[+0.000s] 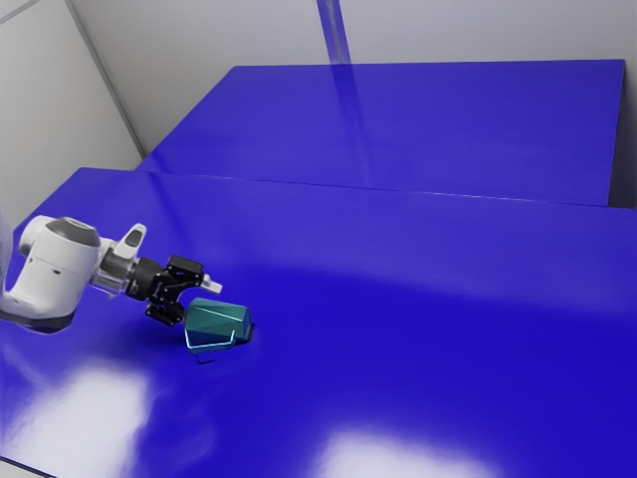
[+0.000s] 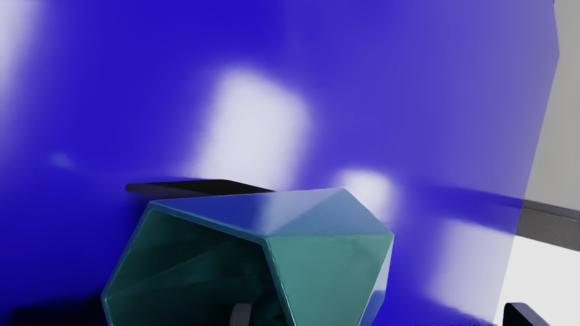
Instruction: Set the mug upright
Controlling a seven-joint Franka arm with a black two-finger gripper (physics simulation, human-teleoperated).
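A teal, faceted mug (image 1: 217, 326) lies on its side on the blue table, just off the fingertips of my gripper (image 1: 197, 301). In the wrist view the hollow mouth of the mug (image 2: 326, 267) faces toward my hand. My gripper (image 2: 381, 314) is open there, its fingers wide apart. One fingertip (image 2: 241, 314) overlaps the dark mouth, and whether it is inside cannot be told; the other fingertip (image 2: 521, 314) stands outside, beyond the mug's wall. A flat dark piece (image 2: 195, 186) shows behind the mug; whether it is the handle is unclear.
The glossy blue table (image 1: 418, 339) stretches away past the mug toward the exterior view's right, with bright reflections on it. Behind it is a second blue surface (image 1: 468, 129), against a pale wall (image 1: 478, 30).
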